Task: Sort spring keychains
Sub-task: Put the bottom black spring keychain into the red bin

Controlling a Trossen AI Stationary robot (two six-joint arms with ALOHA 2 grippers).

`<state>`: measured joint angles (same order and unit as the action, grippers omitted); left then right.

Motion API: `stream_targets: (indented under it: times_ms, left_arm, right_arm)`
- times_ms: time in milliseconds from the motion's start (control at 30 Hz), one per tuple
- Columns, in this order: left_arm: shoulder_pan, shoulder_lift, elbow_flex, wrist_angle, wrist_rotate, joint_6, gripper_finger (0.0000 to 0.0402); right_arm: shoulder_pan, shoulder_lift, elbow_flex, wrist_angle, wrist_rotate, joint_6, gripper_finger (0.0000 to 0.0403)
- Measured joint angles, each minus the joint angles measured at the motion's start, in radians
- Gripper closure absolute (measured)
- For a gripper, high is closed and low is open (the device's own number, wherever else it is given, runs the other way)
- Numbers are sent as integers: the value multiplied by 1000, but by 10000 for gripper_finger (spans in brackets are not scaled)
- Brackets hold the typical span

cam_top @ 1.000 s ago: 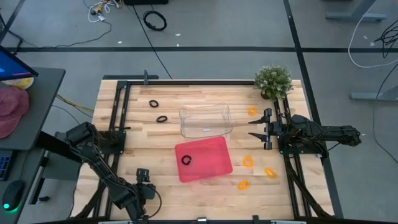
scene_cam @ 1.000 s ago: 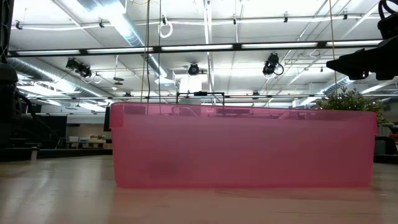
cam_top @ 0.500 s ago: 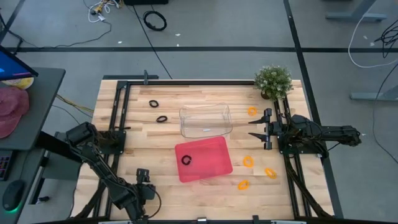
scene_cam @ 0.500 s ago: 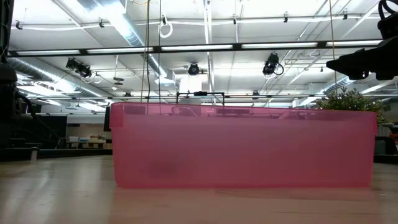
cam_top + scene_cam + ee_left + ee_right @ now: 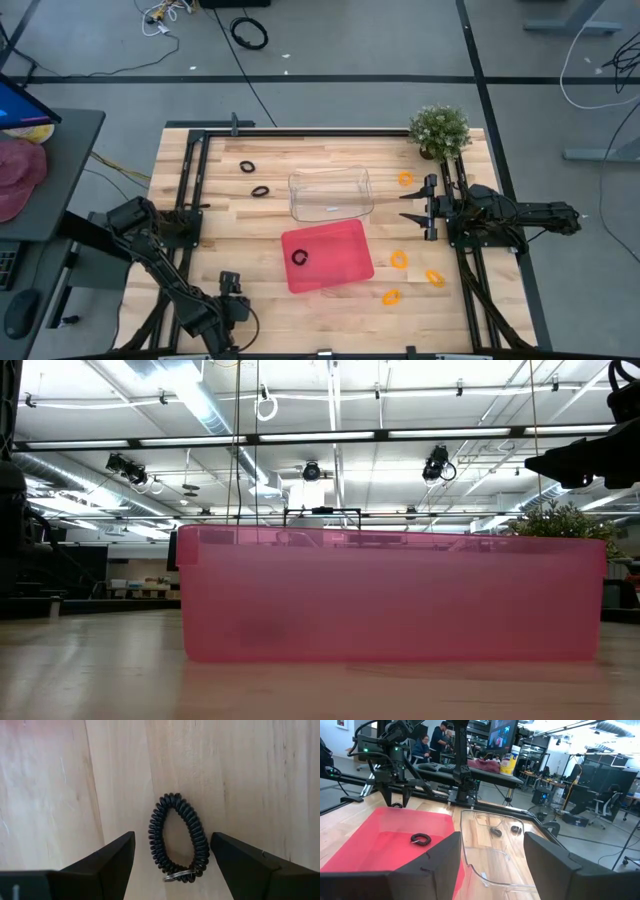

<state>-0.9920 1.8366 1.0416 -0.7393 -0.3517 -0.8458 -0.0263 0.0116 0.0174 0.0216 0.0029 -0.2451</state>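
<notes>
Black keychain [image 5: 178,838] lies on the wood between the wide, empty fingers of the left gripper [image 5: 172,862]; a crooked descent could push it aside; right gripper [image 5: 408,206] waits open beside the clear tray [image 5: 330,193].

Low view: the red tray [image 5: 390,595] spans the middle of the frame, its translucent wall hiding its contents and the table beyond. Left wrist view: the black spring keychain [image 5: 178,838] lies between the fingertips.
</notes>
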Motion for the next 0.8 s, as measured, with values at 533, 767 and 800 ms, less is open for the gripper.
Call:
stream_targets:
  times_ms: [533,767,800]
  left_arm:
    - [1,2,-2,37,-10,-6,125]
    - [1,2,-8,41,-7,-7,128]
    - [1,0,-20,58,-6,-7,131]
  right_arm:
    - [0,0,0,0,0,0,181]
    - [0,0,0,0,0,0,181]
    - [0,0,0,0,0,0,181]
